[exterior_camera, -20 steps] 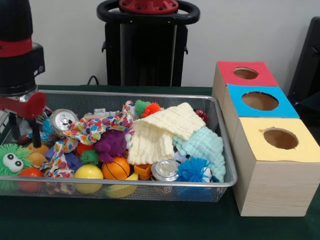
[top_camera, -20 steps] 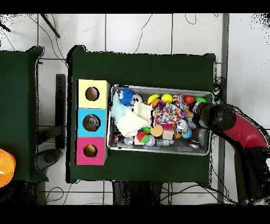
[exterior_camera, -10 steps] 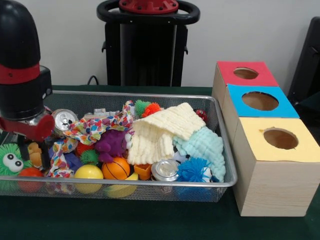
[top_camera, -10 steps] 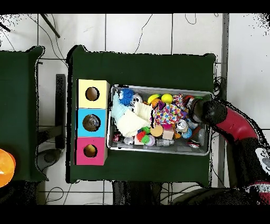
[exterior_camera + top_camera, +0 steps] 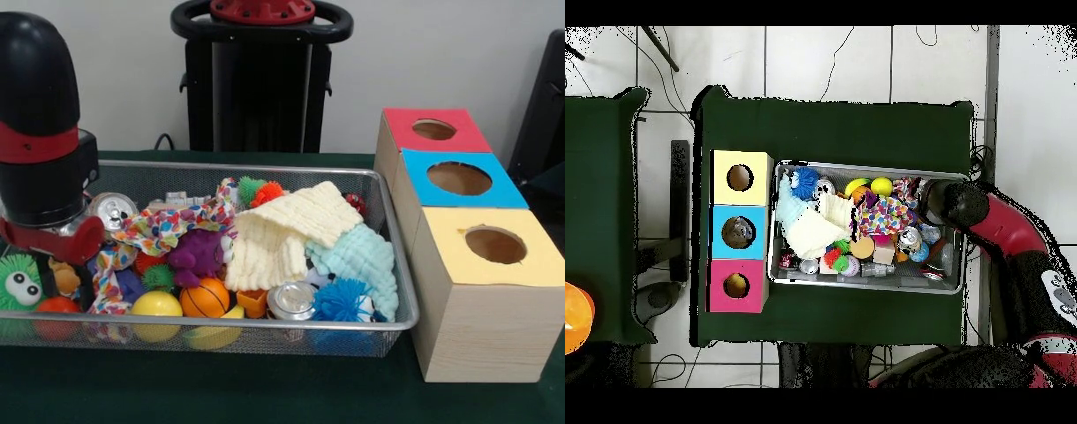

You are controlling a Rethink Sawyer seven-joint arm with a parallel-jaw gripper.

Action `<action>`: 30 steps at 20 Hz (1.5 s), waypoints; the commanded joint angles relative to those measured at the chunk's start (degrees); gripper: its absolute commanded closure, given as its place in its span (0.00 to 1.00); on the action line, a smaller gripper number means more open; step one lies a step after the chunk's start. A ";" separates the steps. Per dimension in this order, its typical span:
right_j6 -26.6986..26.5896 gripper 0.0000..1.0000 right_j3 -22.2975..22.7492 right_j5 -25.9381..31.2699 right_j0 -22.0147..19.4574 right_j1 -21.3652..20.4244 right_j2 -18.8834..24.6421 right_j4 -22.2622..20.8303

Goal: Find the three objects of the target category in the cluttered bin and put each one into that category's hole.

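A wire-mesh bin [image 5: 388,322] [image 5: 869,284] holds a heap of toys, cloths and cans. At its left end in the front view my gripper [image 5: 51,263] reaches down among the toys, its two dark fingers showing below the black and red wrist [image 5: 44,168]. Its open fingers stand on either side of a tan toy, beside a green fuzzy toy with eyes [image 5: 18,283]. A silver can [image 5: 115,210] lies just behind the wrist, and a second can [image 5: 291,300] stands at the front rim. In the overhead view the wrist [image 5: 950,203] covers the bin's right end.
Three wooden boxes with holes stand beside the bin: red [image 5: 433,130], blue [image 5: 459,177], yellow [image 5: 494,244]. A cream cloth [image 5: 287,230], a mint cloth [image 5: 357,256], a patterned cloth [image 5: 168,225], a purple plush [image 5: 196,253] and balls [image 5: 205,298] fill the bin.
The arm has shifted along the bin's left end toward its front corner and sunk lower, now covering part of the green fuzzy toy. The toys look unmoved.
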 commanded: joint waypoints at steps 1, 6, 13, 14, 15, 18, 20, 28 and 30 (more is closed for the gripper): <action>-4.66 0.00 -0.88 -1.02 -0.16 4.58 6.05 -3.57; -3.60 0.00 3.40 -1.56 -0.73 1.34 5.33 -4.74; -3.28 0.00 9.65 -2.15 -2.15 -4.76 4.69 -6.27; -2.89 0.00 10.86 -2.44 -2.30 -5.77 4.49 -6.50; -2.69 0.00 12.06 -2.85 -2.57 -6.90 4.58 -6.67; -2.55 0.00 14.15 -2.65 -3.02 -8.74 4.65 -7.12; -2.63 0.00 15.33 -2.32 -3.40 -9.53 4.78 -7.39; -2.86 0.00 21.59 -5.97 -6.71 -12.77 4.72 -9.40; -2.97 0.00 22.00 -7.97 -7.91 -11.38 5.21 -10.25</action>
